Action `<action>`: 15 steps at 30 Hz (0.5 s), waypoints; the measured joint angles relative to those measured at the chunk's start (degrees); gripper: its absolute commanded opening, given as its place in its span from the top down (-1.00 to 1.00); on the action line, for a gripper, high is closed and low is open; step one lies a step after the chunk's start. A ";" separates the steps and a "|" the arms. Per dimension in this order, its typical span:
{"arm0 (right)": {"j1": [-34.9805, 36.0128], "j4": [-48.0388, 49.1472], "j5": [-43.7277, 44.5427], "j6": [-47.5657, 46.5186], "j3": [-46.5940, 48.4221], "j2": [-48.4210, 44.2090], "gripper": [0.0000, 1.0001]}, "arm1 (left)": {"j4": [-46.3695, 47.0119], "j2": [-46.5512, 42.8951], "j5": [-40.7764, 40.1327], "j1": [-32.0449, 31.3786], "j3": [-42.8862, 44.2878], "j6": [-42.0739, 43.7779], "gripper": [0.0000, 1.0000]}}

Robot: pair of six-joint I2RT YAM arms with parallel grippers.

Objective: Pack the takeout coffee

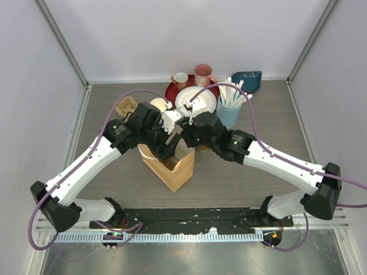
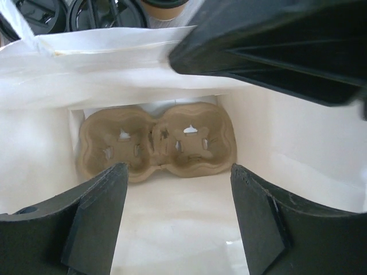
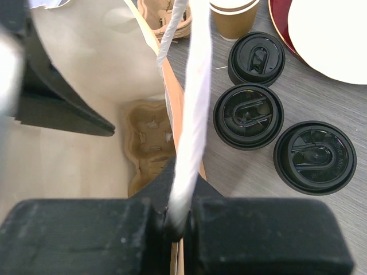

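While the white twisted handle (image 3: 192,103) of the brown paper bag (image 1: 179,169) is clamped between the closed jaws of the right pincer (image 3: 178,220), the left pincer (image 2: 178,172) is lowered into the bag's mouth with its jaws spread wide and nothing between them. A moulded pulp cup carrier (image 2: 157,143) is seen lying flat on the bag's white floor, its two wells facing up.

The takeout coffee is found outside the bag. Three round black lids (image 3: 248,116) are lined up on the grey table (image 3: 241,177) just beside the bag; whether cups stand under them cannot be told from above. An unlidded tan paper cup (image 3: 232,23), white inside, is placed beyond them, near a red plate (image 3: 275,17) on which a white plate (image 3: 332,40) is laid. A second pulp carrier (image 1: 123,106) is set on the table to the left of the bag. At the back, a pink mug (image 1: 202,73), a white mug (image 1: 180,79) and a light-blue cup (image 1: 228,113) of white straws are grouped around the plates.
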 measured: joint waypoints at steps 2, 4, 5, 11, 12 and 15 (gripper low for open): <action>-0.09 0.24 0.04 0.00 0.00 0.17 0.98 | -0.74 -0.24 1.05 -0.17 1.27 0.35 -0.53; -0.09 0.50 0.02 -0.02 0.00 0.37 0.98 | -1.42 -0.57 2.27 -0.24 2.97 1.09 -0.53; -0.09 0.57 0.02 -0.07 0.00 0.39 0.98 | -1.75 -0.74 2.82 -0.24 3.78 1.38 -0.52; -0.09 0.61 0.00 -0.39 0.00 0.39 0.98 | -4.33 -1.01 4.61 -0.24 8.63 2.49 -0.51; -0.09 0.63 -0.02 -0.42 0.00 0.39 0.98 | -4.76 -1.01 4.61 -0.24 9.31 2.62 -0.51; -0.09 0.66 -0.17 -0.63 0.00 0.39 0.98 | -6.60 -1.01 4.52 -0.24 12.17 2.93 -0.52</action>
